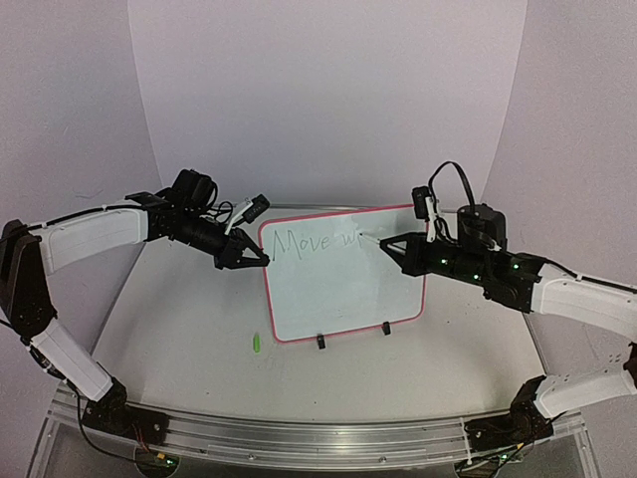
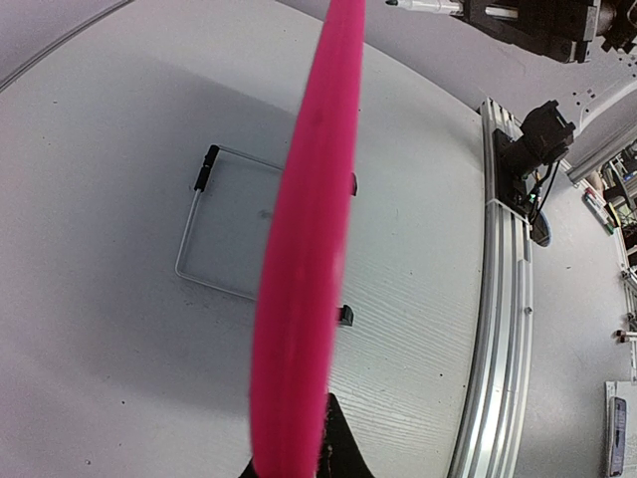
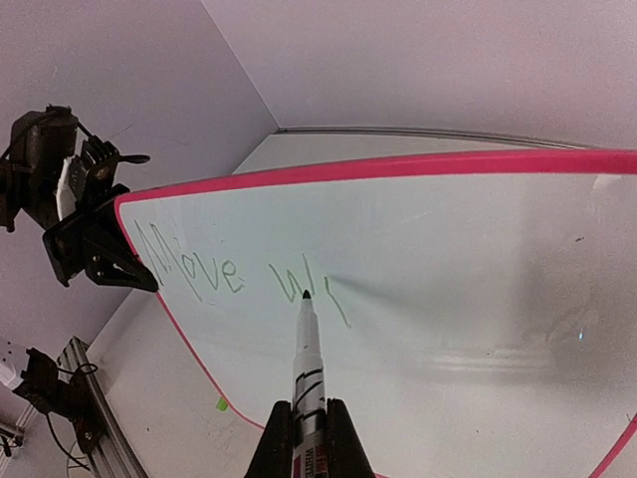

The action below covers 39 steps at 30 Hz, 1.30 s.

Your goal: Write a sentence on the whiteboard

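The whiteboard [image 1: 343, 289] stands tilted at mid-table, white with a pink-red frame. Green writing [image 1: 314, 242] reads "Move w" plus one further stroke along its top; in the right wrist view the writing [image 3: 194, 269] is clearer. My left gripper [image 1: 261, 259] is shut on the board's left edge, whose pink frame [image 2: 304, 249] fills the left wrist view. My right gripper [image 1: 386, 242] is shut on a white marker [image 3: 308, 373]; its dark tip [image 3: 305, 296] is at the board just beside the "w".
A small green cap [image 1: 255, 343] lies on the table left of the board's lower corner. The board's wire stand [image 2: 214, 224] and black clip feet [image 1: 320, 342] rest on the table. The aluminium rail [image 1: 318, 438] runs along the near edge.
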Available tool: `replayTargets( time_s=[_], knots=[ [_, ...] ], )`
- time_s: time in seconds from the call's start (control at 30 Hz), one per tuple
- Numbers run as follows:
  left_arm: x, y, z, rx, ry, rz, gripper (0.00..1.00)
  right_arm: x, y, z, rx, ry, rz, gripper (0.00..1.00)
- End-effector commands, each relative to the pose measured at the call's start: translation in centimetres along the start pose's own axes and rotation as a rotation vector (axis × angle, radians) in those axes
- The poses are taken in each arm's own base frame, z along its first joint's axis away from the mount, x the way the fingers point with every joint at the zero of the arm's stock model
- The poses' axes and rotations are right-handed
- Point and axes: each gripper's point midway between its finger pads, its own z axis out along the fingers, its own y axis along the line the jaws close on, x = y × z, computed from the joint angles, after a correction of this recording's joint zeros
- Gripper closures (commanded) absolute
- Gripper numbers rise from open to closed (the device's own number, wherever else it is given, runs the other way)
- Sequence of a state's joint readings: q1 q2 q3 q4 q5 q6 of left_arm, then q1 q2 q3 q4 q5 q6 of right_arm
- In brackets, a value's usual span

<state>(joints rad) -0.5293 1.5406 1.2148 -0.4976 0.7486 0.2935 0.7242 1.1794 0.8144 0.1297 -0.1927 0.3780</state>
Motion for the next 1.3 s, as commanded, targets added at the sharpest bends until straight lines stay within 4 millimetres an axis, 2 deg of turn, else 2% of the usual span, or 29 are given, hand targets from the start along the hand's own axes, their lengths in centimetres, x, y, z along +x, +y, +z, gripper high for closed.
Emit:
replayTargets(
  time_s=[0.0,0.73,0.87,1.03,1.13,1.27],
  knots=[
    [0.8,1.4,0.0,-0.064,0.034,0.025,1.0,-2.7,0.8,0.6,-0.009,-0.056,-0.036,1.0],
    [1.1,1.6,0.3,-0.063,0.042,0.021,1.0,-2.8,-0.5,1.4,0.057,-0.07,-0.048,1.0],
    [1.1,1.6,0.3,-0.063,0.044,0.02,1.0,-3.0,-0.2,1.0,0.044,-0.078,-0.049,1.0],
    [1.1,1.7,0.3,-0.065,0.044,0.02,1.0,-3.6,1.1,-0.5,-0.02,-0.107,-0.048,1.0],
    [1.1,1.7,0.4,-0.065,0.044,0.019,1.0,-3.5,0.9,-1.1,-0.009,-0.115,-0.034,1.0],
    [1.1,1.7,0.3,-0.063,0.043,0.02,1.0,-2.5,0.1,-0.8,0.015,-0.092,-0.023,1.0]
  ],
)
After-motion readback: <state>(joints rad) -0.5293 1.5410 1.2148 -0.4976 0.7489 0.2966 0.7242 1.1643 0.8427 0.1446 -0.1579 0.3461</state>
